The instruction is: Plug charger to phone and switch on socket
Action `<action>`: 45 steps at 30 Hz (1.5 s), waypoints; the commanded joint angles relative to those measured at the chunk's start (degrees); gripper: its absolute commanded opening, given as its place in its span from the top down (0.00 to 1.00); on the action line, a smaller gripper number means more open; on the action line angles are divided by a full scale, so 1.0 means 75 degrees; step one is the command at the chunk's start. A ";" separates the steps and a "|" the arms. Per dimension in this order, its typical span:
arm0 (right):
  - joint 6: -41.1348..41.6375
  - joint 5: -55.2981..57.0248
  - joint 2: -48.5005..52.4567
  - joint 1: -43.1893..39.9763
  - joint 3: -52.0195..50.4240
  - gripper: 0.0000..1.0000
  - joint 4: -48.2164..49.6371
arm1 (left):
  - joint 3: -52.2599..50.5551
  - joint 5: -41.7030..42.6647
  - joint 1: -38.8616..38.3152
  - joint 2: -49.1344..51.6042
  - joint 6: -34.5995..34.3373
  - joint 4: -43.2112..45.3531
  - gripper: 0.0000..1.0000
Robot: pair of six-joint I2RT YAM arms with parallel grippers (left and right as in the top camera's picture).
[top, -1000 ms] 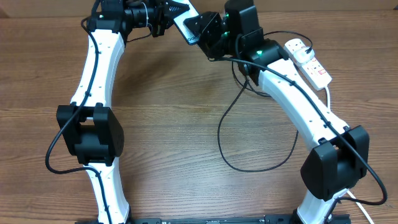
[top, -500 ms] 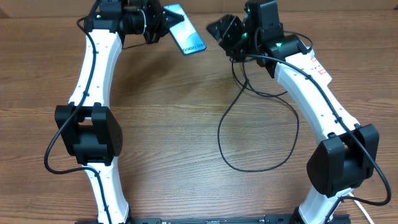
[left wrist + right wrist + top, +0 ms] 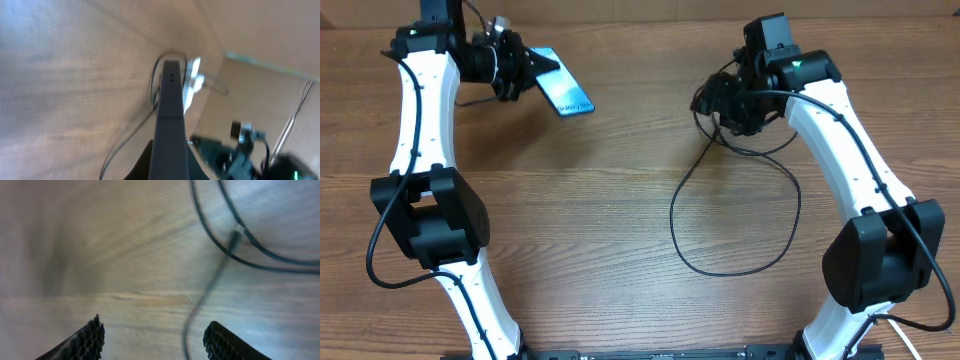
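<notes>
Wood-grain tabletop [image 3: 620,190]: left hand [image 3: 516,72] clamps slim blue-screened smartphone [image 3: 563,94], tilted; right hand [image 3: 155,335] spread, empty, over long thin black cable [image 3: 672,215].

Left hand [image 3: 523,70] holds the phone [image 3: 563,93] by the counter's [image 3: 610,190] far edge; charger [image 3: 672,212] loops right of centre.

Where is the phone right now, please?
In the overhead view, the phone is at the top, a little left of centre, held by the left gripper, well apart from the charger.
</notes>
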 commanded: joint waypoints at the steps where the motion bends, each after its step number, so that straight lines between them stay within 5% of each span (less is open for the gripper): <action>1: -0.0644 0.0423 -0.0137 -0.0154 -0.0111 0.36 -0.0309 | 0.0114 0.0408 -0.0041 -0.0166 0.2113 -0.1163 0.96; 5: -0.0606 0.0632 -0.0052 -0.0224 -0.0612 0.38 -0.0128 | 0.0114 0.0023 -0.0044 -0.0166 0.2209 -0.1454 0.96; 15: 0.0204 0.0769 0.0994 -0.0236 -0.0953 0.45 0.0746 | 0.0087 -0.1303 -0.0557 -0.0163 -0.0338 0.0533 0.96; 21: 0.0440 0.0833 0.1443 -0.0219 -0.0956 0.62 0.1271 | -0.0297 -0.1384 -0.0772 -0.0154 -0.0801 0.1361 0.96; 29: 0.0801 0.1276 0.1483 -0.0219 -0.1029 0.67 0.1606 | -0.1533 -0.0734 -0.0772 -0.0154 -0.2017 0.2943 0.96; 45: 0.0664 0.0764 0.1463 -0.0213 -0.1346 0.80 0.2247 | -0.1842 0.0023 -0.0737 -0.0154 -0.1495 0.3241 0.96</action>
